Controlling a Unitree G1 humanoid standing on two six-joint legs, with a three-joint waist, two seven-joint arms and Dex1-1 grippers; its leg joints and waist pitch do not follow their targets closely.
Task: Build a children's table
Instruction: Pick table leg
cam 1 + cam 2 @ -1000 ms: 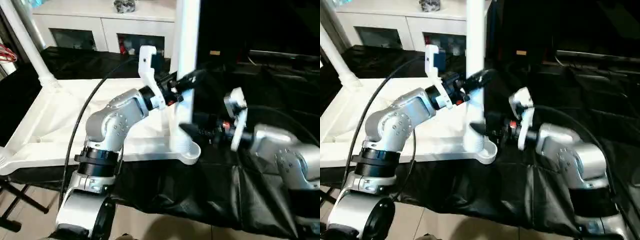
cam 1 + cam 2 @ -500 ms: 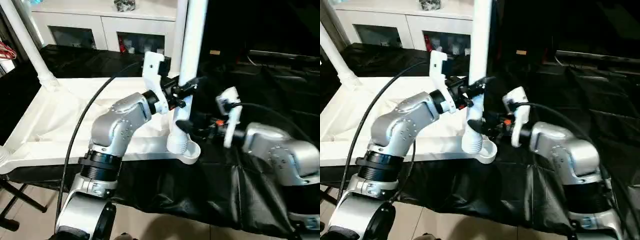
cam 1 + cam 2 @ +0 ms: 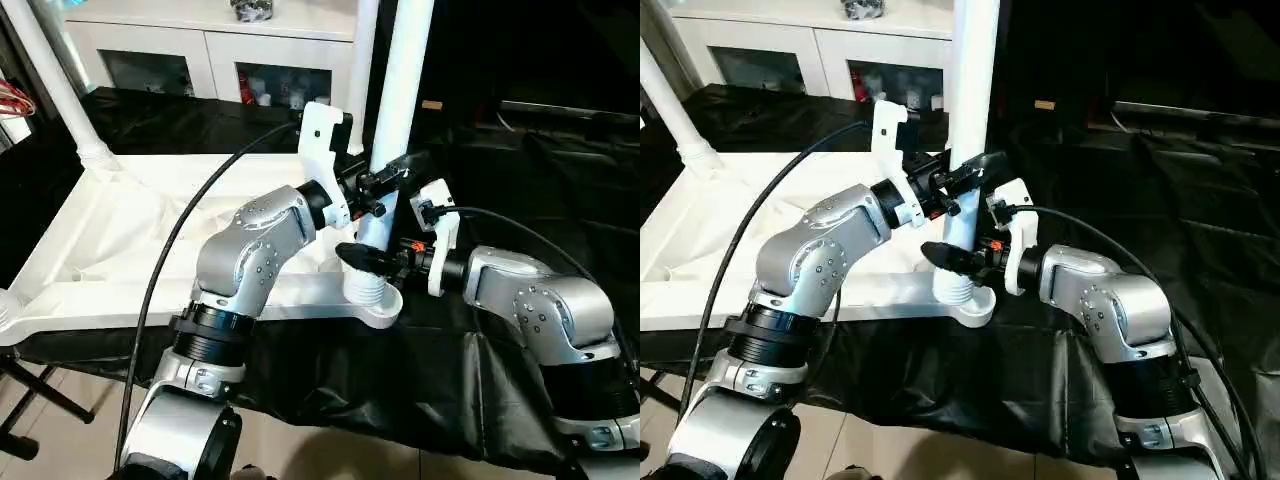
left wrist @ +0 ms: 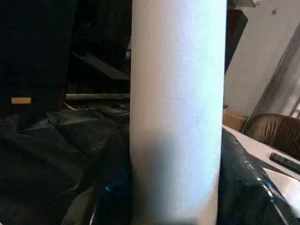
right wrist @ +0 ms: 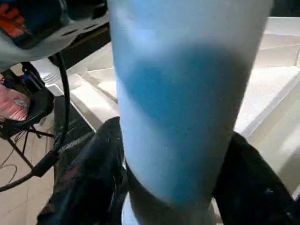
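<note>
Two jaws around leg [image 3: 400, 95] (upright)

Near corner socket [image 3: 372, 300] crowded: upright leg [image 3: 400, 110] is held just over it, left gripper [image 3: 385, 180] and right gripper [image 3: 365, 258] both wrapped round it. Open tabletop [image 3: 130, 230] free toward far corner leg [image 3: 55, 90]. White cabinet [image 3: 200, 45] blocks behind.
</note>
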